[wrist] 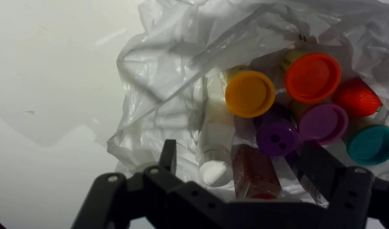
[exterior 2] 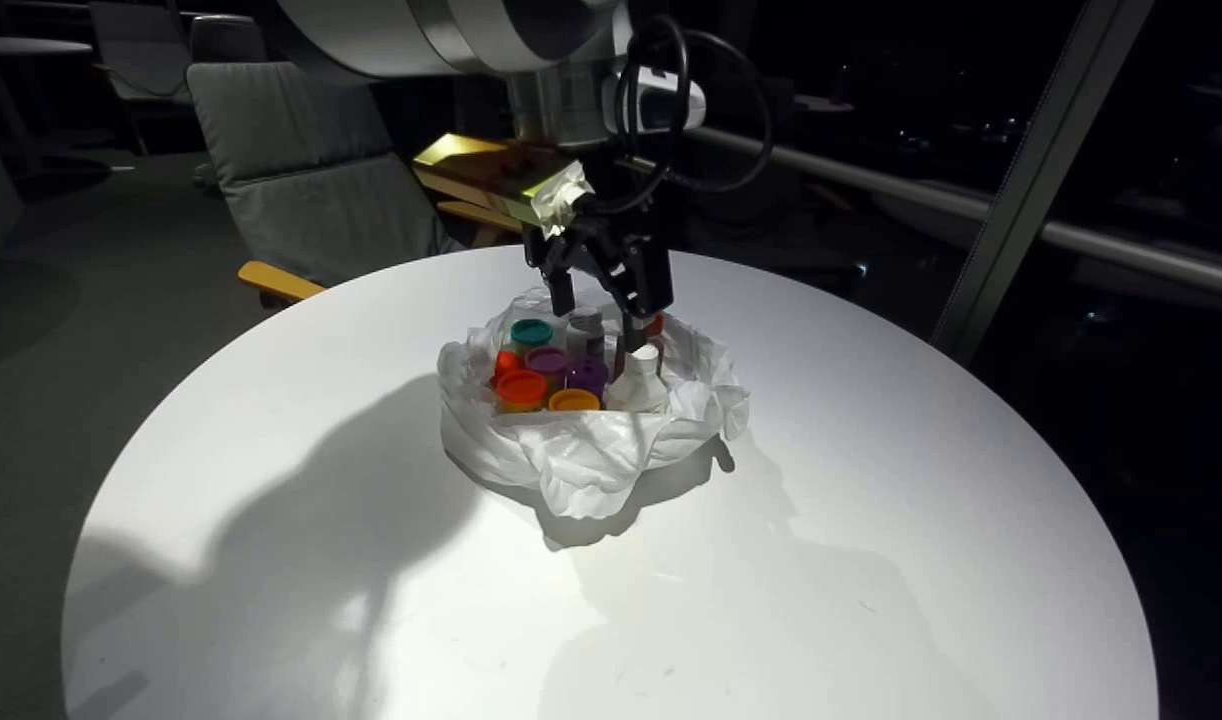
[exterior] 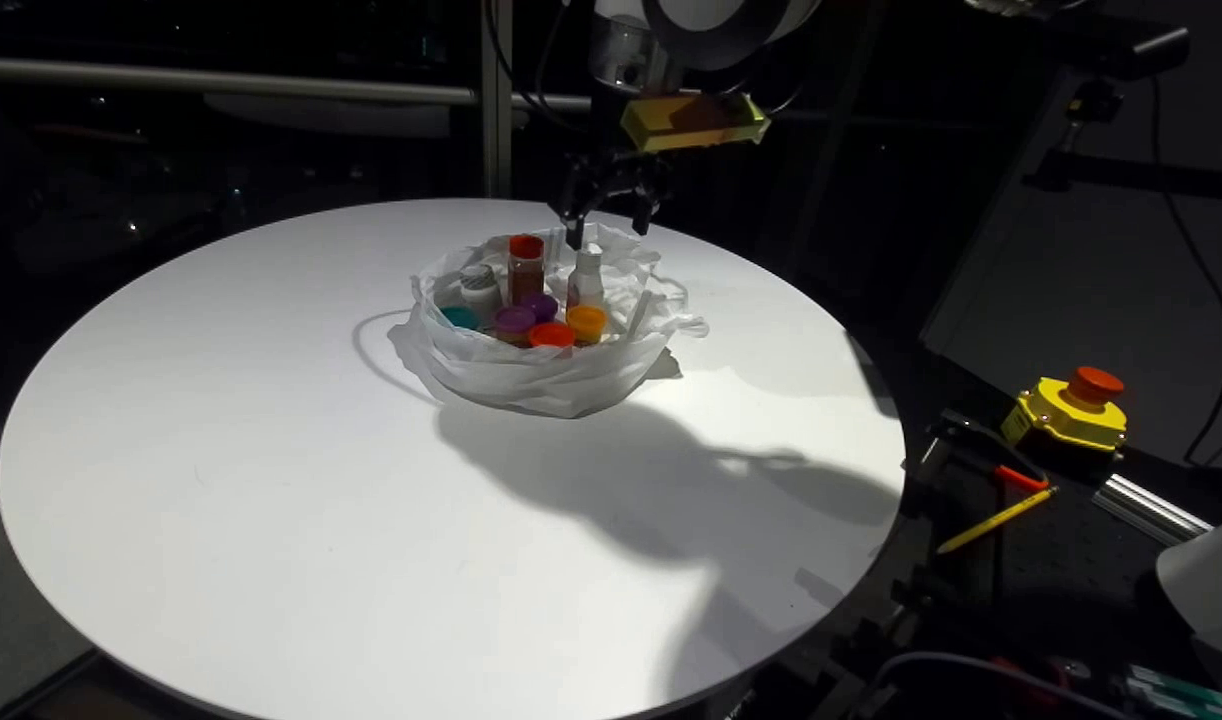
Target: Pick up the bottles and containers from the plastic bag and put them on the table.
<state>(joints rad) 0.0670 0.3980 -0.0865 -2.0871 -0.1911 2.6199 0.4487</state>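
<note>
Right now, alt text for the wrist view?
Open gripper over a wrinkled, translucent plastic bag on a white table. Inside are a white-capped bottle, red-capped brown bottle, dark purple container, strawberry-like red object, orange-lidded tub, red-lidded tub, purple-lidded tub and teal-lidded tub.

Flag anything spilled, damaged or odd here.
No spill or damage shows. Odd: a red strawberry-like item, no flat lid visible, among the lidded jars in the plastic bag. Also, a crumpled white wad on the yellow box above the open jaws looks makeshift.
</note>
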